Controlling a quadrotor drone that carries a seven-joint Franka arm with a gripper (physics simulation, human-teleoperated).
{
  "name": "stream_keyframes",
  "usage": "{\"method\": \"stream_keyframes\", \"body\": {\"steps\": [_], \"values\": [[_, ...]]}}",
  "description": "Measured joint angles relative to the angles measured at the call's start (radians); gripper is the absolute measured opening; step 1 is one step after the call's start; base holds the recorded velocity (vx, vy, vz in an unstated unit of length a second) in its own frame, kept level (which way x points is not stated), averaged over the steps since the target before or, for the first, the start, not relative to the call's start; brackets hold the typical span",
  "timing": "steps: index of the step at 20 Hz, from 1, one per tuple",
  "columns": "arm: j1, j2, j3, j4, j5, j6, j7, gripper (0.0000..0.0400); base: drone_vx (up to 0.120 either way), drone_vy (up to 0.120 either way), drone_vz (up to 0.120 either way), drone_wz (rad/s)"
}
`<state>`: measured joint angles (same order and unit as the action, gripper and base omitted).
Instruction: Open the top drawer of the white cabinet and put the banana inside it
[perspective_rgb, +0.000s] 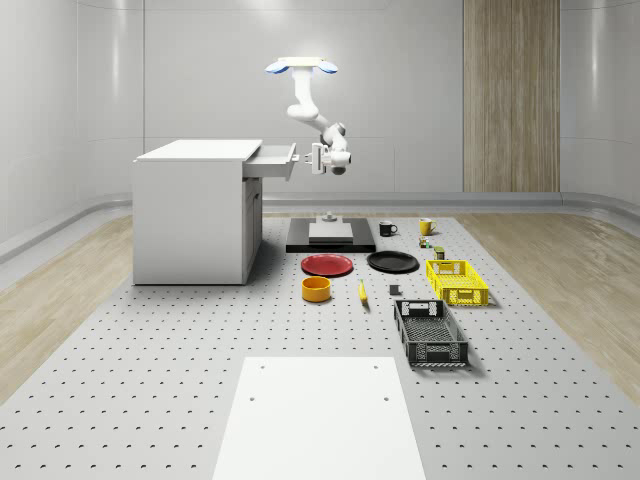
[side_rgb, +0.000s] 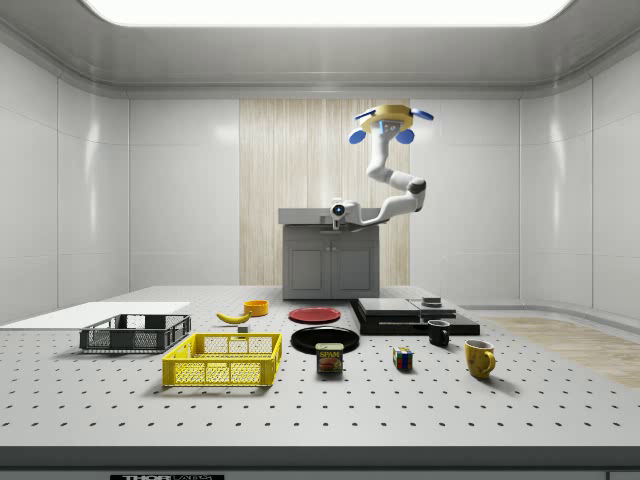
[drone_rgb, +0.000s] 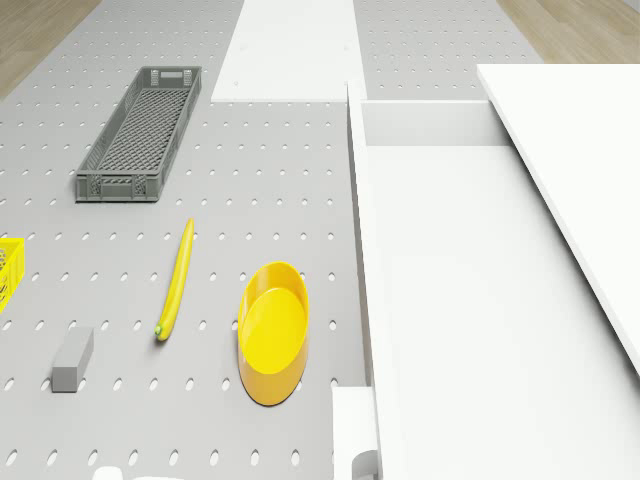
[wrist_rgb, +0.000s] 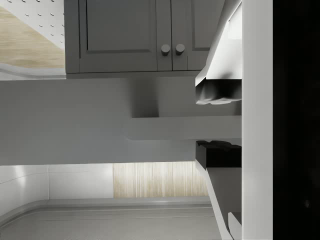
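Pegboard surface (perspective_rgb: 150, 380) is carrying the banana (perspective_rgb: 362, 292), lying lengthwise well below and away from the fingers (perspective_rgb: 312, 158), which are sitting spread at the open drawer (perspective_rgb: 272, 160); drone (perspective_rgb: 301, 67) hovering above.

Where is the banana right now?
The banana lies on the pegboard floor, between the yellow bowl and the yellow crate in the whole-scene view, in front of the red plate.

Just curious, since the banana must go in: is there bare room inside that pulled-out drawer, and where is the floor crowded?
The open top drawer looks bare from wall to wall. Things crowd around the banana: yellow bowl, grey block, grey crate.
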<state>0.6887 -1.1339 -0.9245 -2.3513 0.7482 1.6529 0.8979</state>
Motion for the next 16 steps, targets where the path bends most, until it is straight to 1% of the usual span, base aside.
{"method": "stream_keyframes", "body": {"steps": [4,11,12,13,14,15,16], "values": [[0.012,-0.01,-0.014,0.01,-0.017,-0.003,0.006,0.0106,0.12,0.12,0.0,0.0],[0.027,-0.028,-0.023,0.015,-0.036,0.003,0.018,0.0105,0.12,0.12,0.0,0.0],[0.04,-0.06,-0.057,0.0,0.018,0.016,0.009,0.0105,0.12,0.12,0.0,0.0],[0.05,-0.114,-0.097,-0.069,0.126,0.069,-0.041,0.0106,0.12,0.12,0.0,0.0],[0.059,-0.167,-0.133,-0.144,0.244,0.119,-0.109,0.0107,0.12,0.12,0.0,0.0],[0.072,-0.215,-0.166,-0.209,0.358,0.158,-0.185,0.0107,0.12,0.12,0.0,0.0],[0.09,-0.258,-0.197,-0.265,0.466,0.183,-0.264,0.0107,0.12,0.12,0.0,0.0]]}}
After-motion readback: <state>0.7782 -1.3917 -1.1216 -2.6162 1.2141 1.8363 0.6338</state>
